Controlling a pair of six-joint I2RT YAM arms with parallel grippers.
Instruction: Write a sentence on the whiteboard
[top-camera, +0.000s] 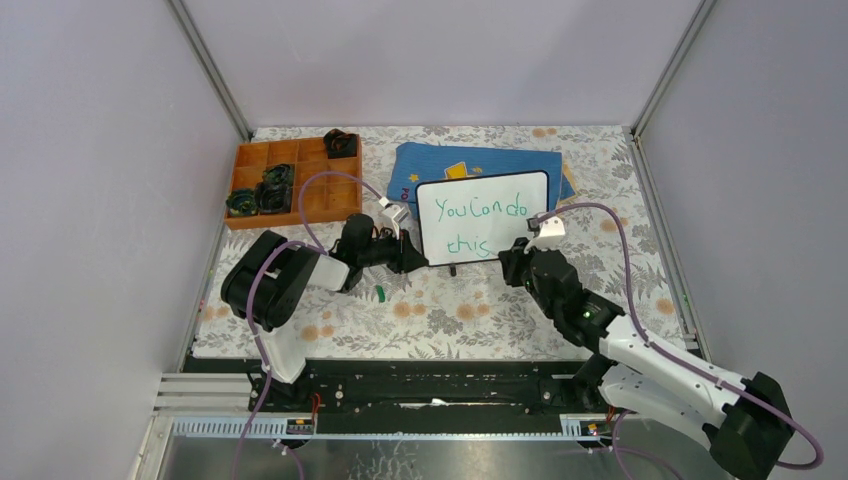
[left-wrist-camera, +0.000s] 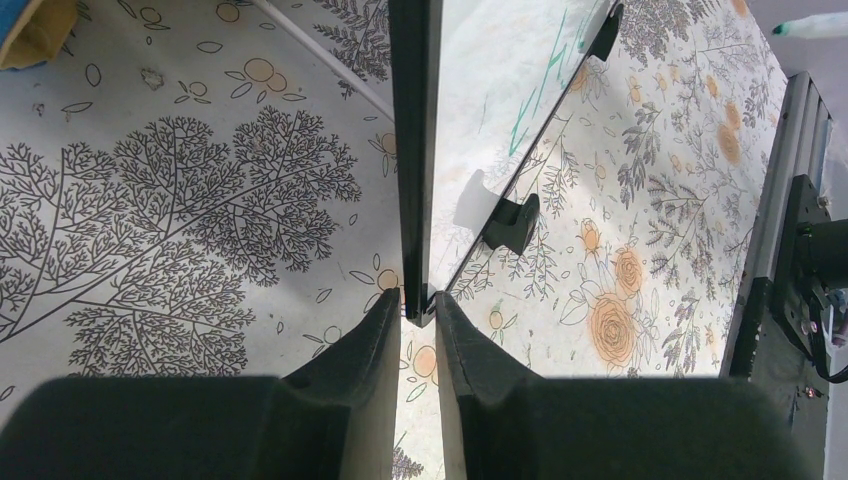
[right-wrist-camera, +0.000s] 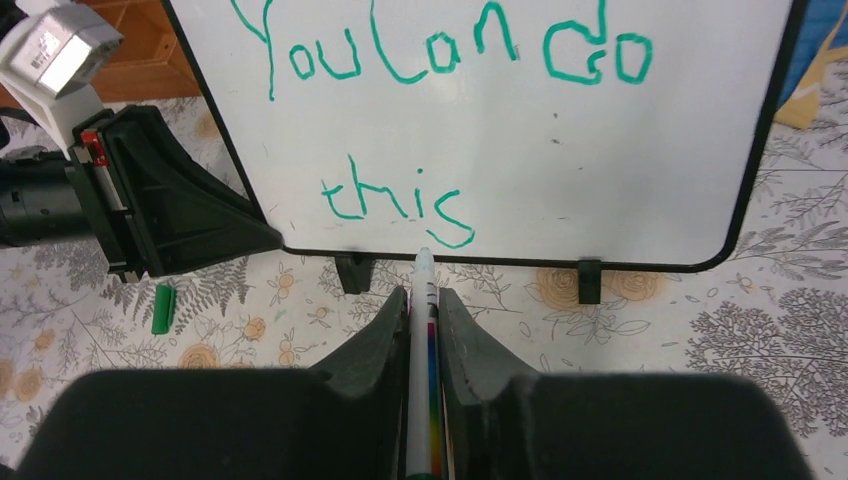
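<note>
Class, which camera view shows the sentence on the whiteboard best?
Right wrist view: the sentence is close, large and legible. Top external shows it whole but small; left wrist catches only a few green strokes edge-on.

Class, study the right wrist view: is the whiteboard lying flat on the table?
No, the whiteboard stands on its long lower edge, propped on two black feet.

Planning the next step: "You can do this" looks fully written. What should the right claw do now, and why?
Probably back the right claw straight off the whiteboard: the sentence reads complete, the marker tip sits by the last "s", and the left claw grips the board's edge.
</note>
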